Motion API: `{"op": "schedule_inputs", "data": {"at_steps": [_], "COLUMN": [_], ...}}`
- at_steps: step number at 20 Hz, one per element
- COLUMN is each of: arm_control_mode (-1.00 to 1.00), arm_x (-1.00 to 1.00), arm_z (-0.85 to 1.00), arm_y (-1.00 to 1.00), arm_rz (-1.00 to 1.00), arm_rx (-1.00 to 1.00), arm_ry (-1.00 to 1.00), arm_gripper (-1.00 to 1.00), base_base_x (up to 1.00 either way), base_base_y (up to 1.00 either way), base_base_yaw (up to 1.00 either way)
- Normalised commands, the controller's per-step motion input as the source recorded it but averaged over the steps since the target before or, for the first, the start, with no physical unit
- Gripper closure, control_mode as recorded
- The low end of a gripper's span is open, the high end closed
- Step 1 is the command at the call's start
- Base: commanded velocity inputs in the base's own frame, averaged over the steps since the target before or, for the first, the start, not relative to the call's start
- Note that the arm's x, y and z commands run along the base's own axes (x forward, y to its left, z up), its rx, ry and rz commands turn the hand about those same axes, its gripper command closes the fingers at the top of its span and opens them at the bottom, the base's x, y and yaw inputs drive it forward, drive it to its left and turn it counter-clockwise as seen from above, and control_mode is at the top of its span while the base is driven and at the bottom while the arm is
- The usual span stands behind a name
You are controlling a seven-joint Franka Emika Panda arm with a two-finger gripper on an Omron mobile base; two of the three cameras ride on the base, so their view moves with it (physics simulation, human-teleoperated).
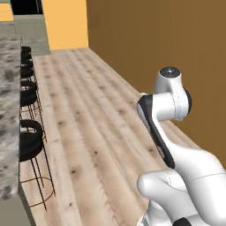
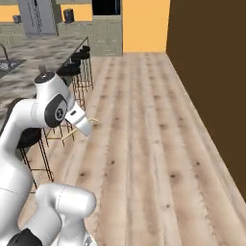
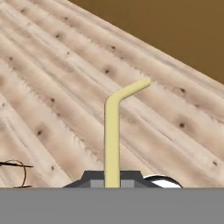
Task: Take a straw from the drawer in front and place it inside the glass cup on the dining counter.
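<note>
My gripper (image 3: 112,178) is shut on a pale yellow straw (image 3: 112,131) whose upper end bends off to the right, and it hangs over the wooden floor. In the right base view the gripper (image 2: 84,126) sits at the end of the folded arm, with the thin straw (image 2: 92,120) sticking out across it. The dining counter (image 1: 8,110) with its speckled stone top runs along the left and also shows as the counter (image 2: 43,53). A small greyish shape that may be the glass cup (image 2: 42,69) stands on it just beyond the arm. The drawer is out of view.
Black wire-legged bar stools (image 1: 30,140) line the counter's side, and the same stools (image 2: 77,67) appear in the right base view. A brown wall (image 1: 167,44) bounds the right. A wide wooden floor (image 2: 144,134) lies between. A sink (image 2: 7,63) is set in the counter top.
</note>
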Motion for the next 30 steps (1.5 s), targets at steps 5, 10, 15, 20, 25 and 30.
{"op": "schedule_inputs", "data": {"at_steps": [5, 10, 15, 20, 25, 30], "arm_control_mode": [1.0, 1.0, 1.0, 1.0, 1.0, 1.0], "arm_x": [0.0, 0.0, 0.0, 0.0, 0.0, 0.0], "arm_z": [0.0, 0.0, 0.0, 0.0, 0.0, 0.0], "arm_y": [0.0, 0.0, 0.0, 0.0, 0.0, 0.0], "arm_rz": [0.0, 0.0, 0.0, 0.0, 0.0, 0.0], "arm_rx": [0.0, 0.0, 0.0, 0.0, 0.0, 0.0], "arm_ry": [0.0, 0.0, 0.0, 0.0, 0.0, 0.0], "arm_gripper": [1.0, 1.0, 1.0, 1.0, 1.0, 1.0], "base_base_x": [1.0, 0.95, 0.91, 0.96, 0.97, 0.88], "base_base_y": [-0.57, -0.46, -0.55, -0.95, -1.0, -0.87], "base_base_yaw": [0.53, 0.62, 0.61, 0.4, 0.34, 0.47]}}
